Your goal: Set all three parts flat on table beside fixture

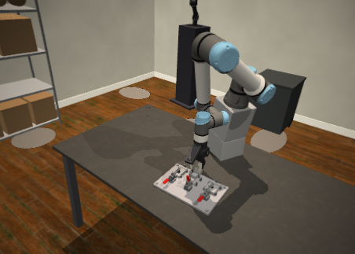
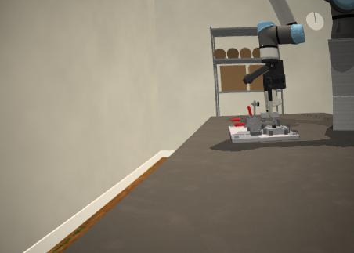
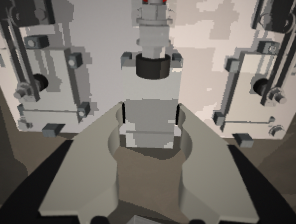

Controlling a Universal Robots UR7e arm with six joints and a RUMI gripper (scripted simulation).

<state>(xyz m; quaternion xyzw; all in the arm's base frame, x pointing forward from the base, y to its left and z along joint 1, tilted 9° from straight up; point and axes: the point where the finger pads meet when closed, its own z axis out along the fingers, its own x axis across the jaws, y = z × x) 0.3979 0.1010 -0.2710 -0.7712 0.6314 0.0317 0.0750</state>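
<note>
My gripper (image 1: 195,171) (image 2: 269,112) (image 3: 150,104) is shut on the middle part (image 2: 265,115) (image 3: 150,116), a light grey block. It holds the part just above the fixture plate (image 1: 188,199) (image 2: 266,138) (image 3: 201,75). The middle clamp's red handle (image 1: 188,178) (image 2: 250,110) stands up, and its dark tip (image 3: 153,67) is in front of the part in the wrist view. The left part (image 3: 56,87) and the right part (image 3: 246,90) lie in their nests, each with a clamp tip over it. Red handles (image 1: 166,181) (image 1: 200,198) of the outer clamps lie low.
The fixture stands on a dark grey table (image 1: 129,175) (image 2: 235,190). The robot's grey pedestal (image 1: 232,144) (image 2: 343,104) is behind it. Small locating blocks (image 3: 52,130) (image 3: 244,140) stand around the outer nests. A shelf with boxes (image 1: 16,35) (image 2: 233,77) is farther off.
</note>
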